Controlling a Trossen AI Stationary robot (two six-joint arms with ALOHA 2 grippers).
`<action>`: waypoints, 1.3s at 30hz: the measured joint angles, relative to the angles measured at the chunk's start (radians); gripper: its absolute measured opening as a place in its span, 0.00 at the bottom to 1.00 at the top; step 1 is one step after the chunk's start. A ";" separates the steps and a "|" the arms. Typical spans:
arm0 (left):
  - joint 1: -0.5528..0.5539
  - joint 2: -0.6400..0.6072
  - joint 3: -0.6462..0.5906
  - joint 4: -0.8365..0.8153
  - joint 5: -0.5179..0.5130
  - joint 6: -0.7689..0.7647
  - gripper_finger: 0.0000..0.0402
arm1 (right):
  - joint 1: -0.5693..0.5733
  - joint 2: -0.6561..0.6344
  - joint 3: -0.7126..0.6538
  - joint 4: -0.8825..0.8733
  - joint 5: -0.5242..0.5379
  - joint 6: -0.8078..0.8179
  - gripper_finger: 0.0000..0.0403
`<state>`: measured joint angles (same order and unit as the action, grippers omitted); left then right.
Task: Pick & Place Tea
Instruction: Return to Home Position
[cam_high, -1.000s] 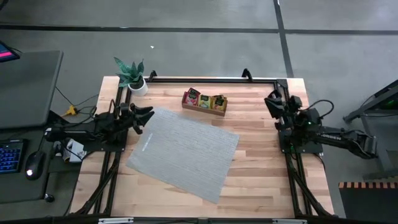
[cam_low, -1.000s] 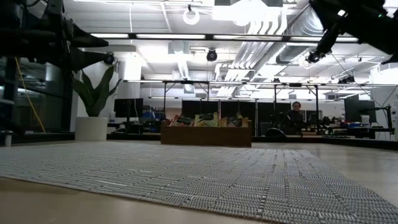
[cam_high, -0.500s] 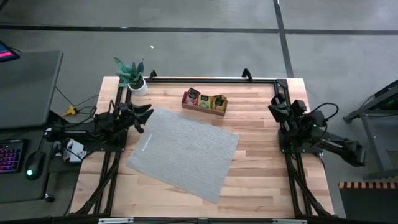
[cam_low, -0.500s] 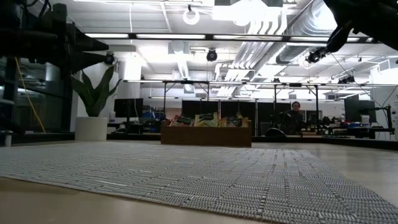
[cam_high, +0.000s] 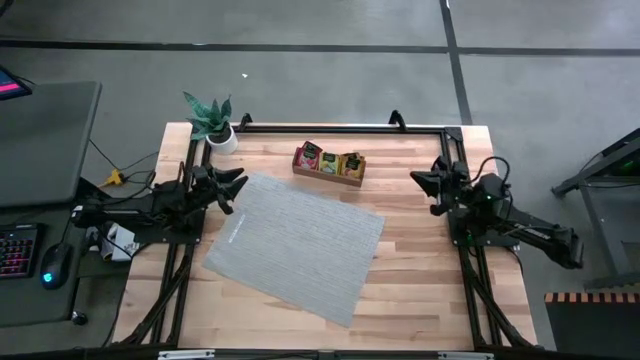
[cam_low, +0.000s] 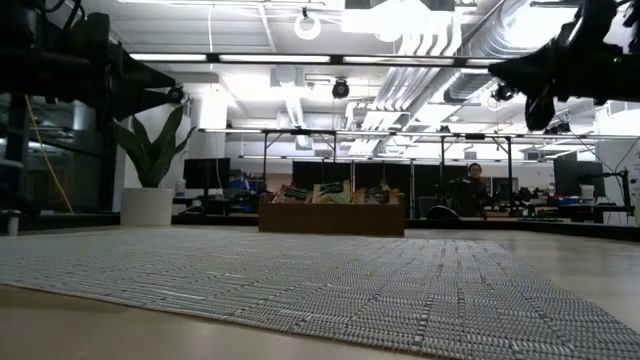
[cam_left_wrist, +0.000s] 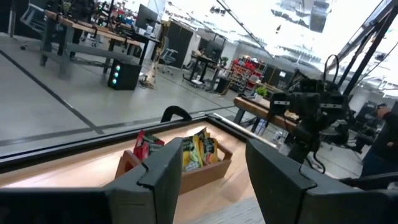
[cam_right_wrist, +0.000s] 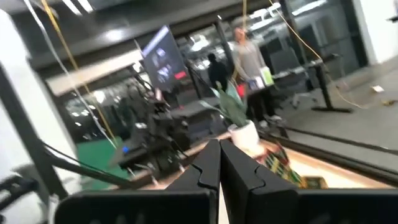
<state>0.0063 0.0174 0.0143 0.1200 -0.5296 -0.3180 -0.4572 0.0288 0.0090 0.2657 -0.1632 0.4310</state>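
Pale wood planks form the table (cam_high: 420, 260), which stands in an open workshop with grey floor, ceiling strip lights and exposed ducts. Beyond the table you see desks, monitors and racks. A person sits far back in the low view (cam_low: 474, 185), and another stands in the right wrist view (cam_right_wrist: 249, 56).

**Tea and fingers**
- The tea (cam_high: 327, 160) sits upright in the tray (cam_high: 328, 178) near the table's far edge. No sachet is in either gripper.
- Red sachets fill the compartment nearest the plant (cam_high: 212, 120), yellow-green ones the middle, orange ones the far end.
- The left gripper (cam_high: 236, 192) hangs over the mat's left corner, well apart from the tray. Its fingers (cam_left_wrist: 161, 174) are partly open and hold nothing. In the left wrist view the tea (cam_left_wrist: 186, 149) shows through the gap between them.
- The right gripper (cam_high: 418, 180) hangs over bare wood to the right of the tray, well apart from it. Its fingers (cam_right_wrist: 205, 168) are pressed together with only a hairline seam, and nothing is between them.

**Materials and shapes**
- The tray is a brown wooden box, long and low, with three compartments.
- The sachets are flat, glossy squares.
- The mat (cam_high: 295, 245) is grey, woven and ribbed. It is rectangular and lies skewed on the table.
- The plant has stiff pointed leaves in a white pot at the far left corner.
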 joint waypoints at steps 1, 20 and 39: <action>0.000 0.000 0.000 -0.005 0.000 0.000 0.43 | 0.000 0.001 0.000 -0.020 0.008 -0.010 0.00; 0.000 0.000 0.000 -0.018 0.000 0.000 0.43 | 0.000 0.001 0.000 -0.157 0.034 -0.047 0.02; 0.000 0.000 0.000 -0.018 0.001 -0.001 0.43 | 0.000 0.001 0.000 -0.157 0.034 -0.047 0.02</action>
<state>0.0063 0.0174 0.0139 0.1020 -0.5282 -0.3187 -0.4572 0.0296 0.0086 0.1085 -0.1291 0.3836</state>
